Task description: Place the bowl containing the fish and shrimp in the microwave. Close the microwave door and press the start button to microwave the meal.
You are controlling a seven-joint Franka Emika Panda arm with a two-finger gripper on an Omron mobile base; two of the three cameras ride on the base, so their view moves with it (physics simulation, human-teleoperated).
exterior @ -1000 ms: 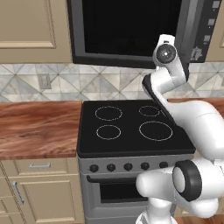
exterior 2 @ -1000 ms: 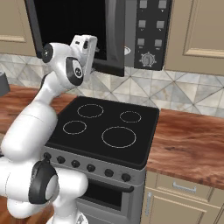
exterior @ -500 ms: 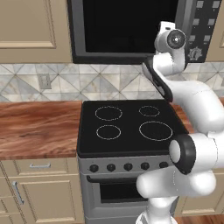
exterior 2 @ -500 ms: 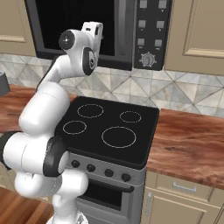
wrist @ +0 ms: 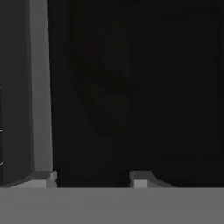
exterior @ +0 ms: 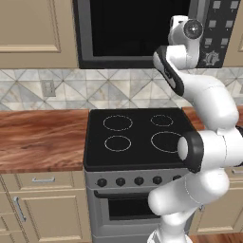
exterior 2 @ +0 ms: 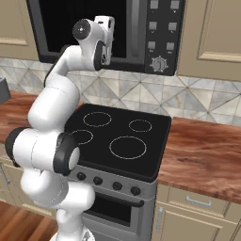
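Kitchen wall | microwave door (exterior: 137, 28) shut, glass dark, inside unreadable | end effector (wrist: 92, 178) fingertips apart, gripping nothing

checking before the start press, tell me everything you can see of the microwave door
The microwave door is a wide grey frame around a large dark glass window, looking shut flush with the cabinets above the stove. A long vertical grey bar handle runs beside the black button panel. The gripper is right at the glass by the handle; contact is unclear.

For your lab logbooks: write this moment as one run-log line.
hand: raised at microwave door, jaws apart | door: looks closed | stove: below | next: likely start button
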